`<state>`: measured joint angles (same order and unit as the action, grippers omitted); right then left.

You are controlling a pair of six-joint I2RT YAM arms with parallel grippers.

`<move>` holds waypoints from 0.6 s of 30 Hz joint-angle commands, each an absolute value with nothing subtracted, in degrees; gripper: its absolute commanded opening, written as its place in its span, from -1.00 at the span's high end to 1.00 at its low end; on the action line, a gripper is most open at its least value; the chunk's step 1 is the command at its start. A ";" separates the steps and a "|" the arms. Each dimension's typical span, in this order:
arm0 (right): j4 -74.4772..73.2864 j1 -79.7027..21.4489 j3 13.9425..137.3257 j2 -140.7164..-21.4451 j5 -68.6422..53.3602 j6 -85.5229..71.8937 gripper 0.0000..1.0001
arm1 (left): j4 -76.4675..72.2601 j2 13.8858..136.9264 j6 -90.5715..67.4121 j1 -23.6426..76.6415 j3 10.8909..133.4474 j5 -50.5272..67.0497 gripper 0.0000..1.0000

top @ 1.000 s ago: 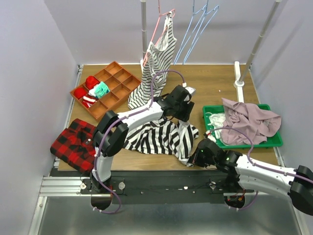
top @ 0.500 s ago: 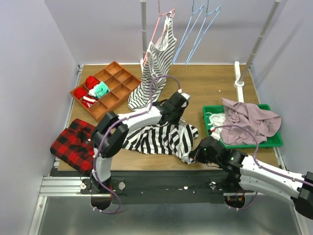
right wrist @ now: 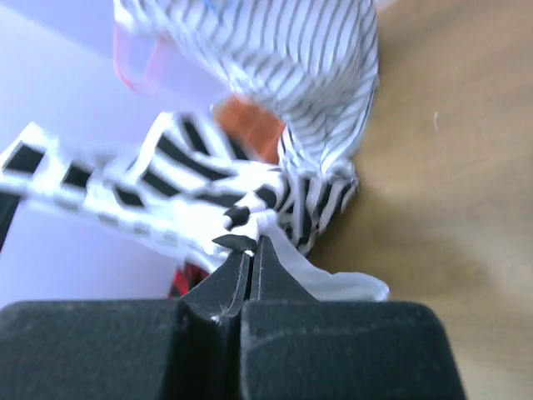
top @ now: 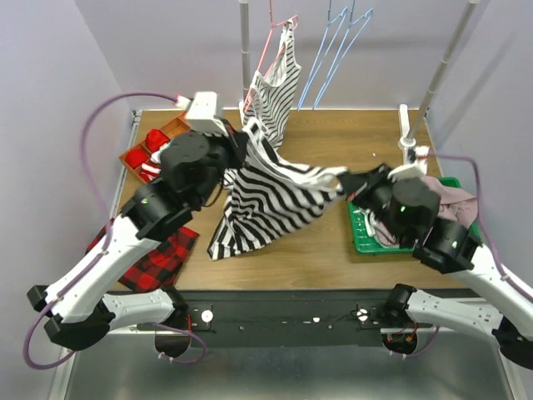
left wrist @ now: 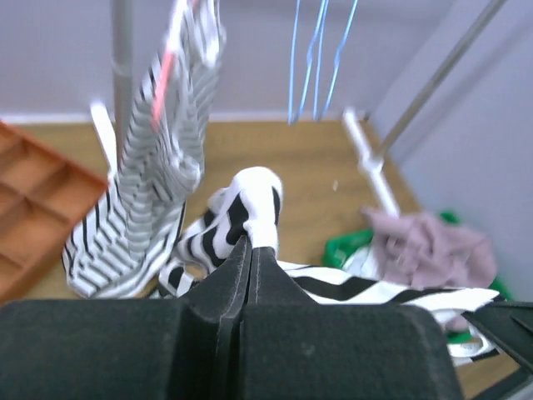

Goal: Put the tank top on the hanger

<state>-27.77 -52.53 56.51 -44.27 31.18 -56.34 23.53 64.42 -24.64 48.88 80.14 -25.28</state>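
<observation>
The tank top (top: 275, 200), with bold black-and-white stripes, hangs spread in the air over the table between both grippers. My left gripper (top: 250, 136) is shut on its upper left edge, and in the left wrist view the cloth (left wrist: 254, 196) bunches out of the closed fingertips of the gripper (left wrist: 250, 243). My right gripper (top: 350, 177) is shut on the upper right edge; the right wrist view shows cloth (right wrist: 191, 167) pinched at the tips of the gripper (right wrist: 250, 243). The light-blue hanger (top: 333, 50) hangs empty on the rail behind, also in the left wrist view (left wrist: 312, 58).
A pink hanger carries a finer-striped top (top: 273, 92) left of the blue hanger. An orange compartment tray (top: 150, 137) sits at back left, a red plaid shirt (top: 158, 258) at front left. A green bin (top: 366, 239) holds a mauve garment (top: 454, 187). Rack posts (top: 245, 42) (top: 445, 58) stand behind.
The left gripper shut on the tank top. Both arms then rose and pulled apart, lifting the garment off the table and stretching it between them.
</observation>
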 commanded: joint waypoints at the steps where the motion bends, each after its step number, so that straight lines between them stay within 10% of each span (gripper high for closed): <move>1: -27.07 -52.91 77.05 -53.95 43.94 -39.40 0.99 | 27.42 64.95 -21.71 49.13 90.25 -31.55 1.00; 9: -29.35 -52.91 104.85 -69.69 40.89 -25.75 0.99 | 28.48 67.68 -19.42 49.13 103.37 -33.49 1.00; 18: -28.92 -52.91 77.86 -63.47 34.37 -36.54 0.99 | 22.86 57.58 -30.65 49.22 71.17 -32.00 1.00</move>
<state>-26.70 -52.56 92.95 -66.04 38.50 -30.68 24.34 60.77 -23.14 48.88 86.11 -31.66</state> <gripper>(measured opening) 0.016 0.009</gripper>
